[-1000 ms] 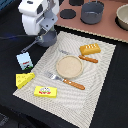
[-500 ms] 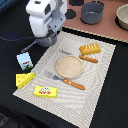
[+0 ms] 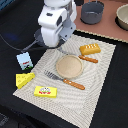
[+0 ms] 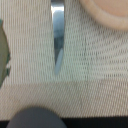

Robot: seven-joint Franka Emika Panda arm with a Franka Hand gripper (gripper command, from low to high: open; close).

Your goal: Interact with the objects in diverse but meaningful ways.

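Note:
My arm's white wrist point(image 3: 54, 25) hangs over the far edge of the woven placemat point(image 3: 100, 90), and it hides the gripper from the exterior view. In the wrist view a silver knife blade point(image 4: 58, 35) lies on the mat directly below, beside the tan plate point(image 4: 107, 15). A blurred grey shape point(image 4: 35, 117) fills one edge; the fingers do not show clearly. The orange-brown bread loaf point(image 3: 90, 48) lies on the exterior view's right of the arm. The pale blue milk carton point(image 3: 24, 61), cheese wedge point(image 3: 25, 80) and flat yellow box point(image 3: 45, 91) sit toward the exterior view's left. A dark grey pan point(image 3: 38, 35) lies partly behind the arm.
A tan plate point(image 3: 68, 66) sits mid-mat, with an orange-handled knife point(image 3: 86, 58) behind it and an orange-handled fork point(image 3: 65, 80) in front. A dark pot point(image 3: 92, 11) and a beige bowl point(image 3: 122, 15) stand on the brown surface at the back.
The arm has moved steadily toward the exterior view's right, from beside the mat's far left corner to over the knife blade. The objects have not moved.

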